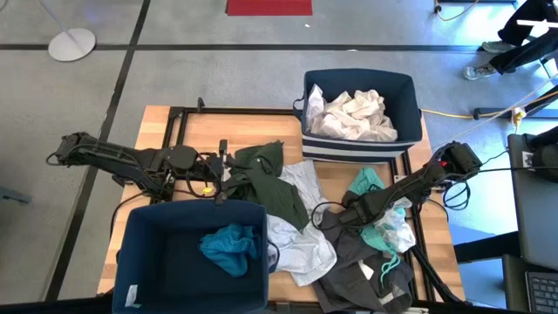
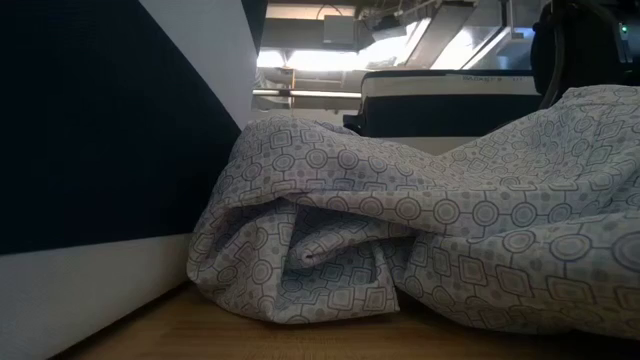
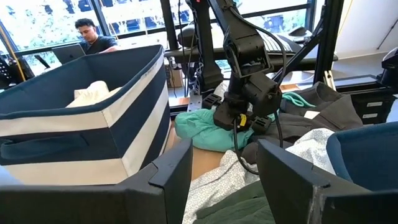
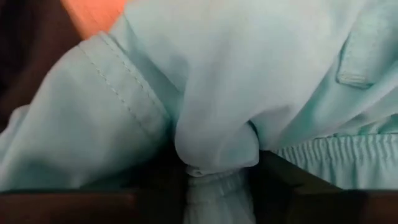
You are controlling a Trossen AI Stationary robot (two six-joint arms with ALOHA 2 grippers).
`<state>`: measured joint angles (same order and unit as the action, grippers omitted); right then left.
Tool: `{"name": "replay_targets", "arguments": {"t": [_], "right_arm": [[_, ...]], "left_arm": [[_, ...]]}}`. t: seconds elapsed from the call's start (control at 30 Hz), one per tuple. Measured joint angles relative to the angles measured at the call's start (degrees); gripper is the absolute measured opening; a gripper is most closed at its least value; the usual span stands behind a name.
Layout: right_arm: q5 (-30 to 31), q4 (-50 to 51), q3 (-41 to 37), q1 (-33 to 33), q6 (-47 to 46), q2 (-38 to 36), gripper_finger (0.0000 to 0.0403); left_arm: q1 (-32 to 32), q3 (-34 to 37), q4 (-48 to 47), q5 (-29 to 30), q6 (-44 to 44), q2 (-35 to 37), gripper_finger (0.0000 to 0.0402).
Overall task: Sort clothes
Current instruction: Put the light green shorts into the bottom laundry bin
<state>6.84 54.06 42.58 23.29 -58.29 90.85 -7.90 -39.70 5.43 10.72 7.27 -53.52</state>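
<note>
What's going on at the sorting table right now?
The right gripper is down in the pile at the right, its fingers pinching a fold of the mint green garment. The left gripper waits open by the dark olive garment. White clothes already fill the far bin, and a teal garment lies in the near bin. Patterned and grey pieces are still unsorted.

Mixed clothes [image 1: 305, 218] heaped mid-table, some in bins.
</note>
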Motion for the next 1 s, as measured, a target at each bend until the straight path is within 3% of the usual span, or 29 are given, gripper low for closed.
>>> {"name": "replay_targets", "arguments": {"t": [0.2,0.5,1.0], "right_arm": [[3.81,0.09,-0.14,-0.02,0.02,0.11,0.0066],[6.22,6.28,2.18,-0.04,1.08,0.53,0.0055],[20.11,23.09,27.23,1.23,8.35,0.36,0.0053]], "left_arm": [[0.02,0.0,0.0,0.0,0.07,0.0,0.0166],[0.0,0.0,0.0,0.0,0.17,0.0,0.0166],[0.0,0.0,0.01,-0.02,0.17,0.0,0.0166]]}}
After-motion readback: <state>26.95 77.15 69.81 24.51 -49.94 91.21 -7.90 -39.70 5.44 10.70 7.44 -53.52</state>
